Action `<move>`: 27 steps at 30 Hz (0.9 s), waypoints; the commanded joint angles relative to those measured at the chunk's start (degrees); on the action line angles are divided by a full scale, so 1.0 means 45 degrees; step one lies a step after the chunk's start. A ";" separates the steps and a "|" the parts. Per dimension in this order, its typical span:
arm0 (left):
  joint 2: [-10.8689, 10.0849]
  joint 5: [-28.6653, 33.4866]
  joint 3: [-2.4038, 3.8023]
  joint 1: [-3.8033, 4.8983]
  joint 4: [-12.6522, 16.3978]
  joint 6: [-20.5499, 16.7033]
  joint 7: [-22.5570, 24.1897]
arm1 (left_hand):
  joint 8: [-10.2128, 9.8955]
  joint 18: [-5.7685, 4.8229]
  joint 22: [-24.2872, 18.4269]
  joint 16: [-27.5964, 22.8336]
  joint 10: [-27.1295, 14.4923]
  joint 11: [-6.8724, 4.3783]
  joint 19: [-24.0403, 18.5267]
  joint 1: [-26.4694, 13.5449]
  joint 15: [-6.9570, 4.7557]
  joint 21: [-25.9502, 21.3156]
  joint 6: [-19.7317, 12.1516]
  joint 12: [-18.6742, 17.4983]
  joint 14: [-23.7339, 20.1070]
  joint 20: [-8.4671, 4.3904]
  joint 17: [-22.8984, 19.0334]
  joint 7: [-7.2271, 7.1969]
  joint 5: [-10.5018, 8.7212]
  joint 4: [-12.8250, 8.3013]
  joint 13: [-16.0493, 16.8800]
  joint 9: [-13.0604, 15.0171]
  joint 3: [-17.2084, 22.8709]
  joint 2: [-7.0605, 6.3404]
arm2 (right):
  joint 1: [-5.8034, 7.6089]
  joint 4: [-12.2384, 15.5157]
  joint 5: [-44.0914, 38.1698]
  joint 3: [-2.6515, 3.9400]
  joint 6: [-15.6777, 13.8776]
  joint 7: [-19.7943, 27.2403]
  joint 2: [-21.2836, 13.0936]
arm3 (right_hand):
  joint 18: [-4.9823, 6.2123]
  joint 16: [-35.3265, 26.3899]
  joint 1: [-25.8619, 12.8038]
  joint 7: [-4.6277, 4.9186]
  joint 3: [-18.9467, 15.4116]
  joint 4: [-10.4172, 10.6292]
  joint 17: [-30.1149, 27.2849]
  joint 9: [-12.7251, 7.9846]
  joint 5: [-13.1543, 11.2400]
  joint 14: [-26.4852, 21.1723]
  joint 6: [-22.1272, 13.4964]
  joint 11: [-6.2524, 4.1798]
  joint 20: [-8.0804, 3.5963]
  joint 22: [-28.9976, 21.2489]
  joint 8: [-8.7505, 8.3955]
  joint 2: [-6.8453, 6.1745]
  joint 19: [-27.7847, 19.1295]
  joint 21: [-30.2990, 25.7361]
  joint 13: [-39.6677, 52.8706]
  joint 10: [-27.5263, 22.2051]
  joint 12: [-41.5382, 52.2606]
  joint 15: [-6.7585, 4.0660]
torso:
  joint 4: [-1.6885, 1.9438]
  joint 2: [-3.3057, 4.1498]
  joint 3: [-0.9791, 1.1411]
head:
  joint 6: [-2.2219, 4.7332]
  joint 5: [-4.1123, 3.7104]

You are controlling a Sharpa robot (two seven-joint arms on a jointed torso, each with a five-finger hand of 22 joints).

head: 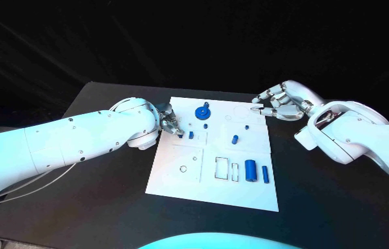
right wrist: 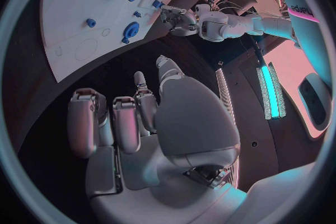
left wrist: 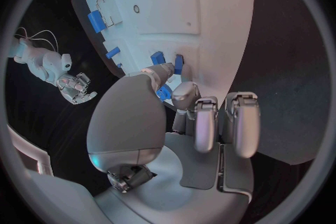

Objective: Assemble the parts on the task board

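- Table [head: 97, 204]: one, black.
- Task board [head: 212, 193]: one, white.
- Arms: two, white, each with one silver hand: left hand [head: 168, 123], right hand [head: 277, 104].
- Blue parts visible on the board in the head view: eight in total.
  - Round gear-like part [head: 202, 112]: one.
  - Large cylinder [head: 251, 170]: one.
  - Narrow bar [head: 265, 174]: one, just beside the cylinder.
  - Medium peg [head: 234, 139]: one.
  - Small pieces: four, namely two near the left hand [head: 191, 135], one below the gear [head: 205, 126], one near the board's right edge [head: 246, 127].
- Rectangular outlines [head: 221, 168] on the board: two, side by side.
- Small round holes [head: 184, 168]: several.
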 commanded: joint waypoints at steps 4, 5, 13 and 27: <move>0.0008 -0.0057 -0.0005 -0.0015 0.0051 0.0625 0.0010 | 0.0086 -0.0191 0.3351 0.0032 0.0103 -0.0029 0.1299 -0.0117 -0.0082 0.0080 0.0274 0.0132 0.1358 -0.0079 0.3347 -0.0222 0.0056 -0.1340 0.0110 0.0046 0.1404 -0.0008 | -0.0009 0.0009 -0.0092 0.0000 0.0126 0.0052 -0.0002 | 0.0070 -0.0028 -0.0084 -0.0015 -0.0073 0.0005 0.1716 0.0017 0.0041 0.0904 -0.0021 -0.0035 -0.0035 0.1760 0.0055 0.0060 -0.0056 -0.0070 0.0631 0.0021 -0.0017 -0.0102 | -0.0007 0.0002 0.0004 | -0.0017 0.0002; 0.0007 -0.0053 -0.0005 -0.0015 0.0052 0.0687 0.0000 | 0.0098 -0.0191 0.3351 0.0032 0.0122 -0.0037 0.1299 -0.0159 -0.0086 0.0080 0.0287 0.0157 0.1358 -0.0081 0.3347 -0.0235 0.0051 -0.1339 0.0133 0.0051 0.1393 -0.0044 | -0.0009 0.0008 -0.0092 0.0000 0.0127 0.0051 -0.0002 | 0.0070 -0.0028 -0.0084 -0.0015 -0.0073 0.0005 0.1716 0.0017 0.0041 0.0904 -0.0021 -0.0035 -0.0035 0.1760 0.0055 0.0060 -0.0056 -0.0070 0.0631 0.0021 -0.0017 -0.0102 | -0.0007 0.0001 0.0005 | -0.0018 -0.0001; 0.0005 0.0007 -0.0005 -0.0016 0.0037 0.1029 -0.0149 | 0.0151 -0.0191 0.3351 0.0032 0.0192 -0.0095 0.1299 -0.0427 -0.0128 0.0080 0.0360 0.0205 0.1358 -0.0091 0.3347 -0.0328 0.0028 -0.1279 0.0171 0.0061 0.1278 -0.0200 | -0.0009 0.0015 -0.0092 0.0000 0.0128 0.0043 -0.0014 | 0.0070 -0.0028 -0.0084 -0.0015 -0.0073 0.0005 0.1716 0.0017 0.0041 0.0904 -0.0021 -0.0035 -0.0035 0.1760 0.0055 0.0060 -0.0056 -0.0070 0.0631 0.0021 -0.0017 -0.0102 | -0.0007 0.0001 0.0009 | -0.0032 -0.0007; 0.0037 0.0078 -0.0005 -0.0016 -0.0032 0.0909 -0.0313 | 0.0233 -0.0191 0.3351 0.0032 0.0280 -0.0199 0.1299 -0.1007 -0.0221 0.0080 0.0550 0.0311 0.1358 -0.0121 0.3347 -0.0462 0.0020 -0.0981 0.0275 0.0040 0.1008 -0.0172 | -0.0009 0.0039 -0.0097 0.0000 0.0116 0.0032 -0.0026 | 0.0070 -0.0028 -0.0084 -0.0015 -0.0073 0.0005 0.1716 0.0017 0.0041 0.0904 -0.0021 -0.0035 -0.0035 0.1760 0.0055 0.0060 -0.0056 -0.0070 0.0631 0.0021 -0.0017 -0.0102 | -0.0003 0.0000 0.0012 | -0.0035 -0.0008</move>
